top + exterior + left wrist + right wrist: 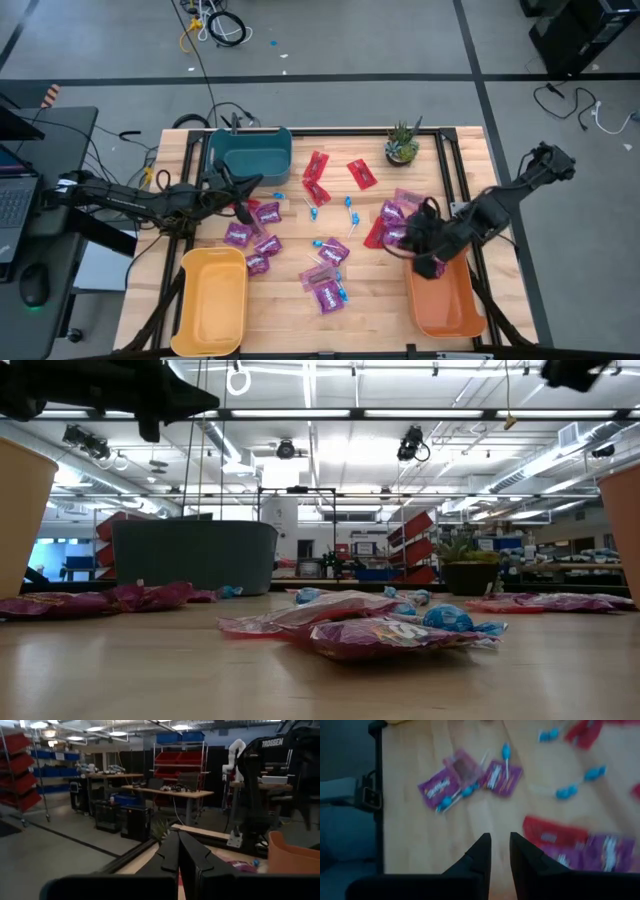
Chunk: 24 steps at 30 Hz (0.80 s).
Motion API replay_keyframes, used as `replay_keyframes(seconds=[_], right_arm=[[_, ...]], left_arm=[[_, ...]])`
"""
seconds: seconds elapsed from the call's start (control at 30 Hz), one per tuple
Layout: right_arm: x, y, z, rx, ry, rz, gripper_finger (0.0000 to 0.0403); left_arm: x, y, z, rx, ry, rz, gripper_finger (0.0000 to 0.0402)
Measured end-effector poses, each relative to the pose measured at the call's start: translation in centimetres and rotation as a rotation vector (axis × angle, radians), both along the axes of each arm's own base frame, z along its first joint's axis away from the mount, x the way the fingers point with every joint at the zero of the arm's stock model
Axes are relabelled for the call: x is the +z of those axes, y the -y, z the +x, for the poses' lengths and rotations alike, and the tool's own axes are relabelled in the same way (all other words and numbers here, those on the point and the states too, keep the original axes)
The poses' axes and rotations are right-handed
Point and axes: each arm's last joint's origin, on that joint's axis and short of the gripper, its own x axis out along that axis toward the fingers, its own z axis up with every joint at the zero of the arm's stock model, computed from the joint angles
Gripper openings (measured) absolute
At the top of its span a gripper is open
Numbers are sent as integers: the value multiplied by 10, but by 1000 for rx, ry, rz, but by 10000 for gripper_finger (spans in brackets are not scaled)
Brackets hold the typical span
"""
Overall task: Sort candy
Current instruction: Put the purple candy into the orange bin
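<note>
Candy lies spread over the wooden table: purple packets, red packets and blue lollipops, with a mixed heap toward the near edge. My left gripper is shut and held level above the table, by the teal bin's near right corner. My right gripper hangs over the orange bin's far edge, slanting down toward the table's left. Its fingers stand a narrow gap apart with only bare wood showing between them. A red and a purple packet lie just ahead of it. My left gripper is shut. A scrap of red shows right at its fingertips in the high view, and I cannot tell whether it is held or lies on the table below.
The teal bin stands at the far left, the yellow bin at the near left and the orange bin at the near right, with something purple at its far end. A potted plant stands at the far edge.
</note>
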Motion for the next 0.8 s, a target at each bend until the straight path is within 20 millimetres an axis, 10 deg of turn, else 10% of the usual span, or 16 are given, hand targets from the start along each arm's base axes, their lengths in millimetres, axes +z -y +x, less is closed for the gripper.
replay_keyframes(seconds=[0.53, 0.8], right_arm=[[8, 4, 74, 322, 381, -380, 57], [-26, 1, 107, 305, 294, -399, 57]], left_arm=[[0, 3, 1, -107, 25, -39, 6], [-2, 3, 2, -109, 14, -51, 6]])
